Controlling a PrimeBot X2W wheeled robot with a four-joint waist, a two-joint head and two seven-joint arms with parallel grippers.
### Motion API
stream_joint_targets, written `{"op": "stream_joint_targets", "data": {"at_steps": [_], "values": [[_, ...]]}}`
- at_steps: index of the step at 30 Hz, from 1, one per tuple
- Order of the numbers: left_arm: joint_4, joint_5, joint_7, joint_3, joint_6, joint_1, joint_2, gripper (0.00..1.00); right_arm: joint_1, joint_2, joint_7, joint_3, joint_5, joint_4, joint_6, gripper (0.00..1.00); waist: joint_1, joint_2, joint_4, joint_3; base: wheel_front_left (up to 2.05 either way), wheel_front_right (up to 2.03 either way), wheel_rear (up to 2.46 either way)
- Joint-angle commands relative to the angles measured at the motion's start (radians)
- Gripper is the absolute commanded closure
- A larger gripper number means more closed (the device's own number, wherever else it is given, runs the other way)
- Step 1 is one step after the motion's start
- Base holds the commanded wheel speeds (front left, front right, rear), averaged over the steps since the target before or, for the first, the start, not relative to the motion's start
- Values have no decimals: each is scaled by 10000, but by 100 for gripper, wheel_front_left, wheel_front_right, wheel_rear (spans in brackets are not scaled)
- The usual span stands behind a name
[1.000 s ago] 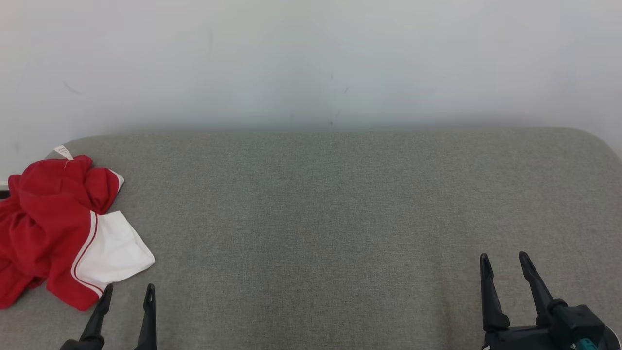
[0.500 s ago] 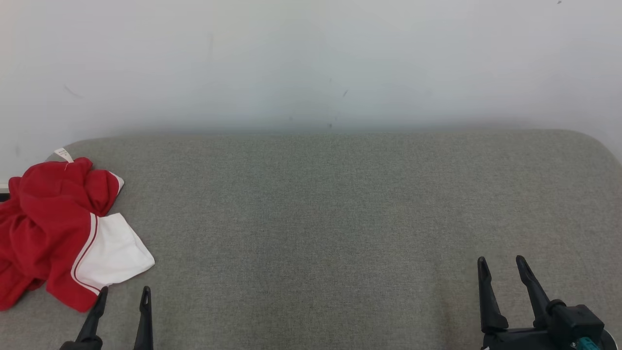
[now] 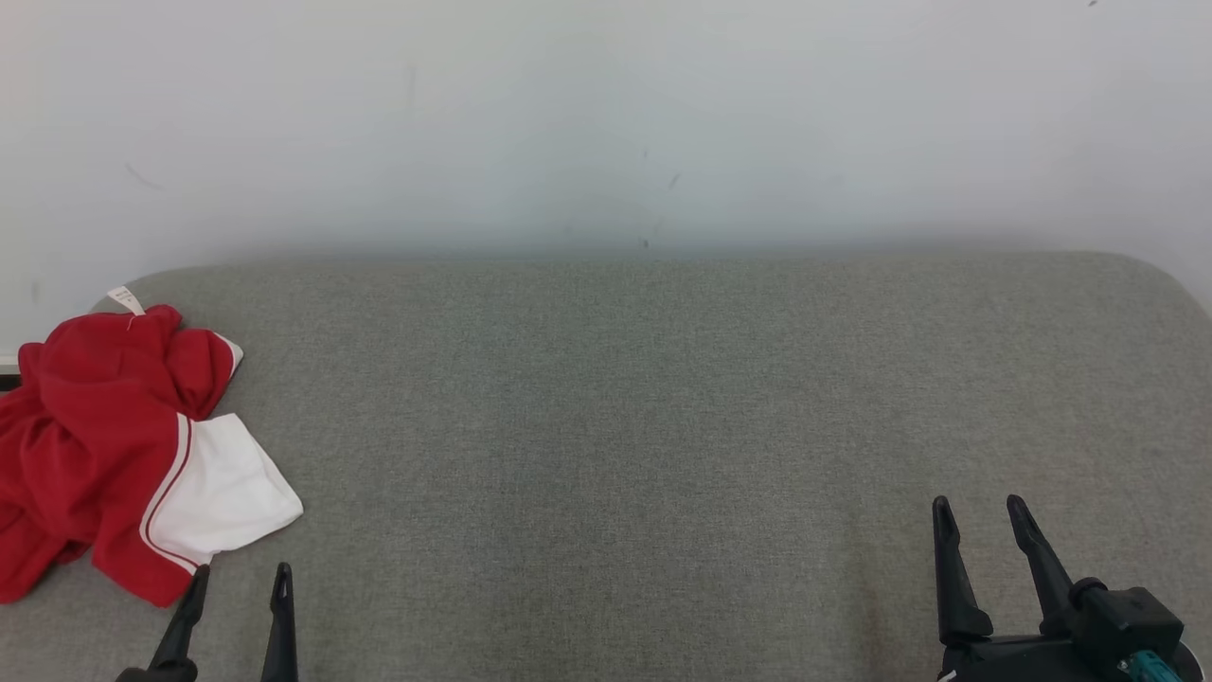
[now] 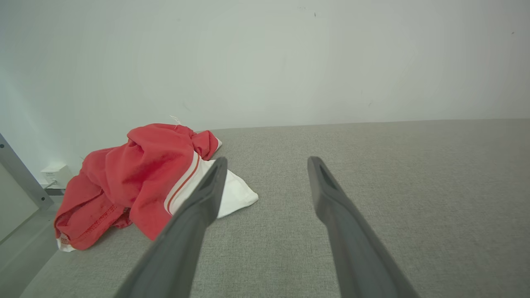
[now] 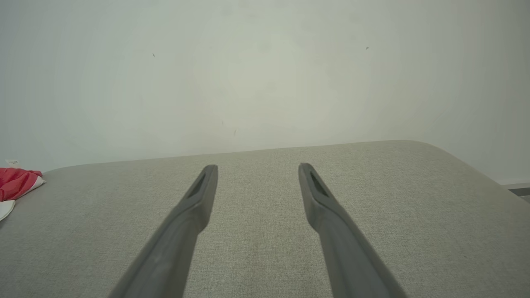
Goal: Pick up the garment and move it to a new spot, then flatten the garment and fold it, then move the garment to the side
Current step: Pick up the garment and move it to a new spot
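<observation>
While garment [image 3: 95,445] lies unmoved, left claw [image 3: 240,570] slid slightly back; right claw [image 3: 975,502] steady; both spread, empty.

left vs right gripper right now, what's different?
The left gripper sits right beside the crumpled red-and-white garment. The right gripper is far from it, over bare grey surface. In the head view, the left gripper is cut off at the fingers by the bottom edge, while the right gripper's black body with a teal part is in frame. Shared: both are open and hold nothing.
</observation>
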Motion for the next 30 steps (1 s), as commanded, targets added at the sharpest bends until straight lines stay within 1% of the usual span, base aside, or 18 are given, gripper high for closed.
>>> {"op": "stream_joint_targets", "data": {"at_steps": [1,5,12,14,16,30], "values": [[22,-50,19,-14,33,16,37,0,60,-17,4,17,102,7,-21,0,0,0,16,-10,0,0,0],[63,-119,34,-46,53,-22,32,0,135,-17,-30,-40,116,20,-21,0,0,0,127,-20,0,0,0],[79,-153,41,-36,140,-54,87,0,214,-17,-60,76,247,63,-21,0,0,0,648,10,0,0,0],[99,-212,44,7,194,-29,97,0,255,-15,-64,118,284,114,-21,0,0,0,901,12,0,0,0],[134,-255,73,30,202,-25,150,0,271,-17,-83,112,354,177,-21,0,0,0,1379,40,0,0,0],[71,-331,146,83,520,89,206,0,233,-17,-191,279,503,502,-21,0,0,0,3533,84,0,0,0]]}}
